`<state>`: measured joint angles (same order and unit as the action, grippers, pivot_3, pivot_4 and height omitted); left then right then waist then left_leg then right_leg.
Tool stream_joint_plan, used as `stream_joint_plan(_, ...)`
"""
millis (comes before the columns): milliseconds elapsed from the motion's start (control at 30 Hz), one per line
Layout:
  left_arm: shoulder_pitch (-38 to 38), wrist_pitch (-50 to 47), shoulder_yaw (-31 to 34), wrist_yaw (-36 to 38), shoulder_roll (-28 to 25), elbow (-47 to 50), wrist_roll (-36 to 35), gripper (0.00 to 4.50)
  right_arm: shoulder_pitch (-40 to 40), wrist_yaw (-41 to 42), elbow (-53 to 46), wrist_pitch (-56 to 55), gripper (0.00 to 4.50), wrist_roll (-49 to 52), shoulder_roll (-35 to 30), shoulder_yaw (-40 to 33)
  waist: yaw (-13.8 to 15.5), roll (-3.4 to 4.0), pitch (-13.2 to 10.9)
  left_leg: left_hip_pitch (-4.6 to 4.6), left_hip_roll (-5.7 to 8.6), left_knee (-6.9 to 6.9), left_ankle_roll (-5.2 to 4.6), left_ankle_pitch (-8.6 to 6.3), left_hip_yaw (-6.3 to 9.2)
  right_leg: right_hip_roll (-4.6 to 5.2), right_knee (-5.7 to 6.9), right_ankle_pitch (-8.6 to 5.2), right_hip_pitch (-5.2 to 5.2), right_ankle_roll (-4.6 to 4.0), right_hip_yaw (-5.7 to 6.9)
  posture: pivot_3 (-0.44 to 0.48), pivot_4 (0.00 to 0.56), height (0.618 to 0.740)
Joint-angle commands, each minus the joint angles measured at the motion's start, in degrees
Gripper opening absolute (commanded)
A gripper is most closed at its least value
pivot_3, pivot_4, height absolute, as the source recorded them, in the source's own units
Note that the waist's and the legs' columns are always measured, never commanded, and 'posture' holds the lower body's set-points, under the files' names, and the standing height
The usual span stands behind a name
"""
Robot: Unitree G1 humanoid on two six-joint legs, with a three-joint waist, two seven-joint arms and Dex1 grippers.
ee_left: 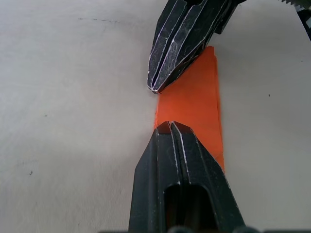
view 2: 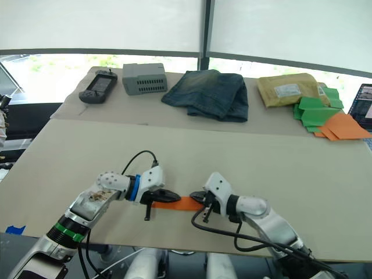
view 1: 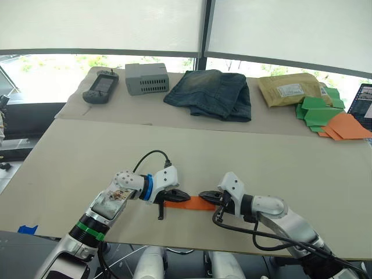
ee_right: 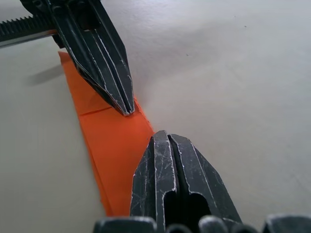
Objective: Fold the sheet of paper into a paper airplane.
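Both tools meet tip to tip at the near edge of the surface (view 1: 87,151), facing each other over a narrow orange strip.

Left tool (view 1: 177,195): fingers pressed together, no gap visible in its wrist view, tips down on the sheet of paper (view 1: 187,203). The paper lies under this tool's closed fingers and runs straight ahead of them toward the other tool. Whether paper is pinched between the fingers or merely pressed flat beneath them, cannot tell.

Right tool (view 1: 207,196): fingers likewise together, tips resting on the opposite end of the same strip. Same doubt about pinch versus press.

Sheet of paper: folded into a long slim band, flat on the surface, spanning the short gap between the two tools. A faint crease crosses it near the left tool's tip in the right wrist view. One long edge shows layered folds.

Well beyond both tools, along the far side: a dark handheld device (view 1: 100,86) farthest on the left tool's side, a grey box (view 1: 146,78) next to it, folded jeans (view 1: 211,93) roughly straight ahead, a tan padded envelope (view 1: 290,88) on the right tool's side. Past the envelope, green paper pieces (view 1: 317,111) touching flat orange pieces (view 1: 346,126).
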<state>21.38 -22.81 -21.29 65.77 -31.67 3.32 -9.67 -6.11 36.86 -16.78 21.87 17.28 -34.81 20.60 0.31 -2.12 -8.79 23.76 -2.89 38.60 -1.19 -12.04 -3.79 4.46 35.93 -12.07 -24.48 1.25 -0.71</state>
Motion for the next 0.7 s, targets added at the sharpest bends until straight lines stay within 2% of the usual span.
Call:
stream_joint_plan(33,-1.33,-2.11,-0.8,-0.43,-0.88,-1.39,0.87,0.0,4.04,-1.19,0.6,3.36,0.04,-1.28,-2.02,-4.0,0.27,0.0,0.02,0.0,0.01,-0.02,0.06,-0.04,0.0,0.01,-0.03,0.0,0.0,0.0,0.0,0.0,0.15,0.716)
stream_joint_plan(267,-1.71,-2.0,-0.84,-0.32,-0.9,-1.29,0.75,0.0,12.4,1.32,-1.45,-6.02,0.04,-1.79,-4.12,-11.3,0.51,-0.01,0.09,-0.01,0.06,-0.04,0.27,-0.18,0.04,0.08,-0.2,-0.04,0.13,0.06,0.04,0.0,0.15,0.716)
stream_joint_plan(367,-1.35,-1.83,-0.99,-0.2,-0.61,-1.74,0.81,0.0,10.37,3.13,-2.72,-11.44,0.04,-0.97,-2.76,-13.46,0.34,0.0,0.08,-0.01,0.05,-0.04,0.29,-0.19,0.04,0.07,-0.22,-0.03,0.12,0.06,0.03,0.0,0.15,0.716)
stream_joint_plan(433,-1.18,-1.71,-1.07,-0.05,-0.47,-1.97,0.85,0.0,7.15,2.76,-4.08,-10.48,0.04,1.64,-0.28,-14.52,0.13,0.0,0.07,-0.01,0.04,-0.04,0.3,-0.2,0.04,0.06,-0.21,-0.03,0.09,0.06,0.02,0.0,0.15,0.716)
stream_joint_plan(567,-0.92,-1.52,-1.13,0.12,-0.43,-2.22,0.86,0.0,2.36,4.91,-5.08,-7.52,0.04,0.56,1.59,-11.01,0.01,0.04,0.05,-0.01,0.04,-0.04,0.29,-0.19,0.1,-0.02,-0.16,-0.03,0.05,0.06,0.02,0.0,0.15,0.716)
stream_joint_plan(700,-0.83,-1.76,-1.12,-0.6,-0.27,-2.02,0.81,0.0,1.62,6.4,-3.64,-2.55,0.04,-2.99,1.27,-5.16,0.49,0.01,0.06,0.04,0.06,-0.24,0.19,-0.13,0.07,-0.01,-0.19,-0.12,-0.01,-0.01,0.05,0.0,0.15,0.716)
